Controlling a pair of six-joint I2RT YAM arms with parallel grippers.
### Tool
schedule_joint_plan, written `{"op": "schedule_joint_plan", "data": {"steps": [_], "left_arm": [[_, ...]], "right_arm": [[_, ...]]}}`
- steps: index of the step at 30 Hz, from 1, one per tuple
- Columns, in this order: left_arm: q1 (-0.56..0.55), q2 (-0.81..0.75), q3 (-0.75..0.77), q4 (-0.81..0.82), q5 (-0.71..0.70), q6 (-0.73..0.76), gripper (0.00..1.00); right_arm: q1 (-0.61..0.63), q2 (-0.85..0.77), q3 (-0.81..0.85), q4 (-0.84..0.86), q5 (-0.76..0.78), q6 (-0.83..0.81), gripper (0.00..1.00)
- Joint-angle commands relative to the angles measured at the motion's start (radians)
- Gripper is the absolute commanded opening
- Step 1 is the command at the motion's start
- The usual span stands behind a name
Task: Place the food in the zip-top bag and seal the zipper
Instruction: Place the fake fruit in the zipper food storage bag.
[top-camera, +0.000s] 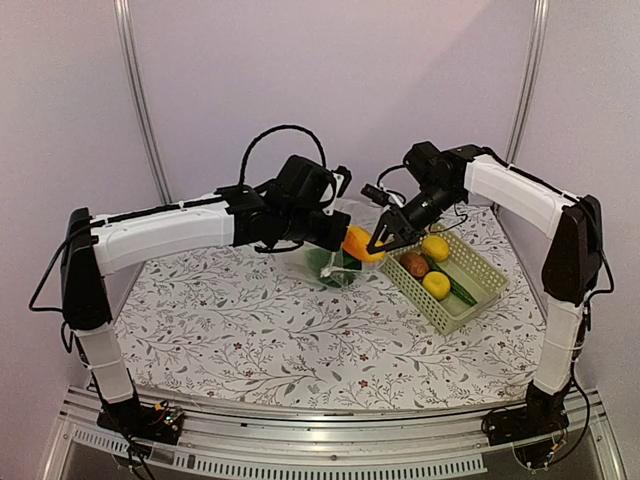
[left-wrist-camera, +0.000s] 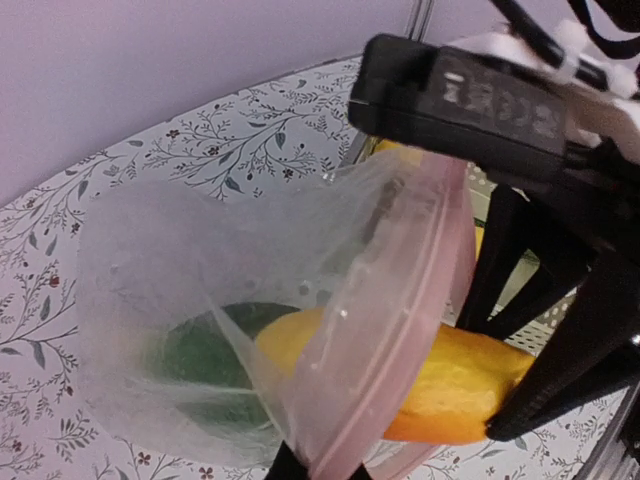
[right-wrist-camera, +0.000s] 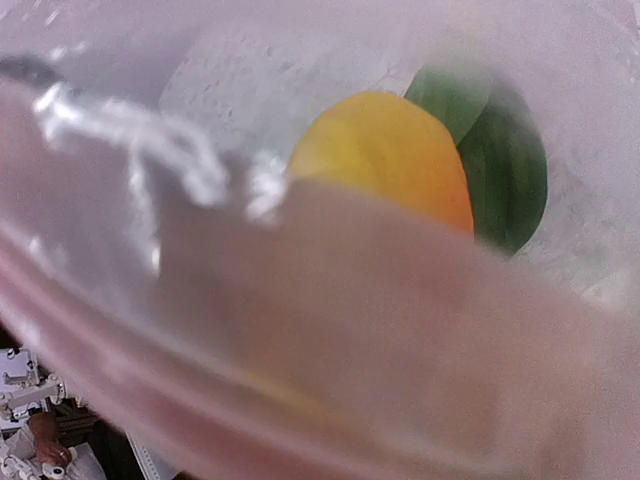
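From above, the left tool pinches the rim of the zip-top bag over the floral tabletop. The right tool, clamped on the orange piece, holds it at the bag's mouth.

The left wrist view shows the orange piece halfway past the pink zipper, with a leafy green vegetable inside the bag.

The right wrist view shows blurred plastic, with orange and green behind it.

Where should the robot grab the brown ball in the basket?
Probably across its round middle, from straight above: the reddish-brown fruit lies low in the green basket, whose walls block the sides, with yellow fruits close by.
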Motion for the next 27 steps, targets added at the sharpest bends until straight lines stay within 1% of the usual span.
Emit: {"op": "schedule_joint_plan", "data": {"steps": [1,4,5,6,7,8,10,11,14,18,20,24,25,27], "left_arm": [[-0.039,0.020,0.026,0.015,0.040,0.021,0.00],[-0.045,0.018,0.027,0.013,0.050,0.019,0.00],[-0.047,0.016,0.025,0.013,0.054,0.016,0.00],[-0.048,0.014,0.023,0.013,0.055,0.012,0.00],[-0.048,0.010,0.018,0.016,0.052,0.011,0.00],[-0.047,0.008,0.012,0.020,0.048,0.011,0.00],[-0.046,0.003,0.003,0.024,0.027,0.011,0.00],[-0.046,0.002,0.001,0.023,0.016,0.012,0.00],[-0.037,-0.004,-0.003,0.020,0.003,0.013,0.00],[-0.018,-0.031,-0.003,-0.005,-0.025,0.023,0.00],[-0.003,-0.065,-0.002,-0.025,-0.051,0.029,0.00],[0.021,-0.166,-0.018,-0.054,-0.113,0.060,0.00],[0.033,-0.193,-0.052,-0.026,-0.135,0.067,0.00],[0.067,-0.213,-0.114,0.024,-0.104,0.075,0.00]], "right_arm": [[-0.001,0.042,0.049,0.091,0.112,0.092,0.23],[-0.004,0.064,0.073,0.115,0.158,0.122,0.23],[-0.008,0.064,0.075,0.126,0.155,0.131,0.28],[-0.012,0.065,0.079,0.134,0.130,0.144,0.40],[-0.014,0.065,0.084,0.136,0.107,0.149,0.49],[-0.014,0.065,0.090,0.135,0.090,0.151,0.56],[-0.015,0.052,0.088,0.133,0.082,0.144,0.65],[-0.015,0.039,0.084,0.132,0.089,0.139,0.68],[-0.024,-0.017,0.061,0.121,0.068,0.116,0.70],[-0.072,-0.123,0.021,0.104,-0.003,0.063,0.70],[-0.112,-0.190,-0.017,0.112,-0.005,0.035,0.68],[-0.194,-0.317,-0.144,0.166,0.017,-0.017,0.66],[-0.197,-0.347,-0.181,0.184,0.039,-0.037,0.66],[-0.197,-0.405,-0.286,0.246,0.075,-0.058,0.64]]}}
